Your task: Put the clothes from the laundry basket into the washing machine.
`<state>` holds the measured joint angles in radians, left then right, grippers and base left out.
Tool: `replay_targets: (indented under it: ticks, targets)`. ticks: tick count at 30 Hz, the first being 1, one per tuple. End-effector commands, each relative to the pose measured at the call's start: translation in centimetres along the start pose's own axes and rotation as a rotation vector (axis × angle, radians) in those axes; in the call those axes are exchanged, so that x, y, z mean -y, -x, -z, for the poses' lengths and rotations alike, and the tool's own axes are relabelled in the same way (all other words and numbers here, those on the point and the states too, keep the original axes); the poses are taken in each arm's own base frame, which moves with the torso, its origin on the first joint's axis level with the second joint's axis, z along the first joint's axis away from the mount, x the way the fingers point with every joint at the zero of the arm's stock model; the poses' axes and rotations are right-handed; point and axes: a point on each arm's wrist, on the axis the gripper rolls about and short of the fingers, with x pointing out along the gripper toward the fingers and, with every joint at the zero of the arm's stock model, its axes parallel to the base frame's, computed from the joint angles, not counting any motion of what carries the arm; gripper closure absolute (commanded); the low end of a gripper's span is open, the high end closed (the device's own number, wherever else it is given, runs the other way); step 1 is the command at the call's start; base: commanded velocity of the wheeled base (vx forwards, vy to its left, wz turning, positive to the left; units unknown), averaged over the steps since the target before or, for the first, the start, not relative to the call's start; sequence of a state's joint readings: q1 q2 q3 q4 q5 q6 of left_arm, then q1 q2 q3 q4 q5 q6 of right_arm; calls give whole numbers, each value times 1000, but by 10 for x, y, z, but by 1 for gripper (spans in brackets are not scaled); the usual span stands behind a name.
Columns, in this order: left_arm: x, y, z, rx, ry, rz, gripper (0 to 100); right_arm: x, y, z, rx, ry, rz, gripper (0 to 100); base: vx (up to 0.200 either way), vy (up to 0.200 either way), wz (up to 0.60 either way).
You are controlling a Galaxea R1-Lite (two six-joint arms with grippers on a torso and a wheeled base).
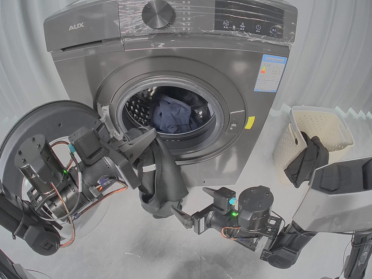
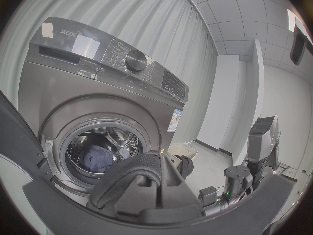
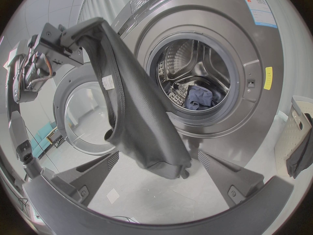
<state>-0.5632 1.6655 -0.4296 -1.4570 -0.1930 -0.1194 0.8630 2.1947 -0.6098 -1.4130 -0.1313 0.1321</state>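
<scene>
Dark garment (image 1: 161, 175) hangs from the left pincer (image 1: 145, 134), which is clamped on its top edge just in front of the washing machine (image 1: 77, 74), at the near left rim of the round opening (image 1: 217, 109). The cloth drapes down past the rim toward the floor. The door (image 1: 50, 121) stands swung wide to the left. A blue garment (image 1: 170, 117) lies inside the drum. The right pincer (image 1: 193, 204) sits low and near, just below and right of the hanging tail, its fingers apart and holding nothing. To the right, the laundry basket (image 1: 329, 126) stands on the floor with another dark piece (image 1: 306, 161) slung over its near rim.

The step in hand appears to be loading. The grip likely needs to travel up and far through the opening, deep enough that the long tail follows over the rim rather than catching on the seal. Letting go only once most of the cloth is inside should keep it from sliding back out. The free pincer looks well placed to nudge the tail in.
</scene>
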Motion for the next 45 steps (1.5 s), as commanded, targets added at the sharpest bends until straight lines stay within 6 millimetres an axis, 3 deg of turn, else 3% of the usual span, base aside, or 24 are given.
replay_targets:
  ticks: [1, 10, 15, 31, 40, 41, 45]
  targets:
    - [1, 0, -1, 6, -1, 2, 100, -2, -19, 14, -17, 5, -2, 0, 0, 0, 0]
    - [2, 0, -5, 39, -7, 12, 100, 11, -63, 11, 61, 11, 32, 0, 0, 0, 0]
    - [2, 0, -7, 48, -7, 17, 100, 9, -84, 7, 113, 9, 25, 0, 0, 0, 0]
    - [2, -2, -15, 92, -14, 24, 100, 3, -110, 28, 126, 2, 15, 0, 0, 0, 0]
    - [1, -3, -16, 99, -14, 23, 100, 4, -111, 30, 132, -7, 19, 0, 0, 0, 0]
    - [1, -3, -15, 97, -13, 21, 100, 4, -111, 30, 129, -8, 19, 100, 0, 0, 0]
    - [-1, -4, -13, 89, -15, 13, 100, 4, -109, 27, 136, -26, 22, 100, 0, 0, 0]
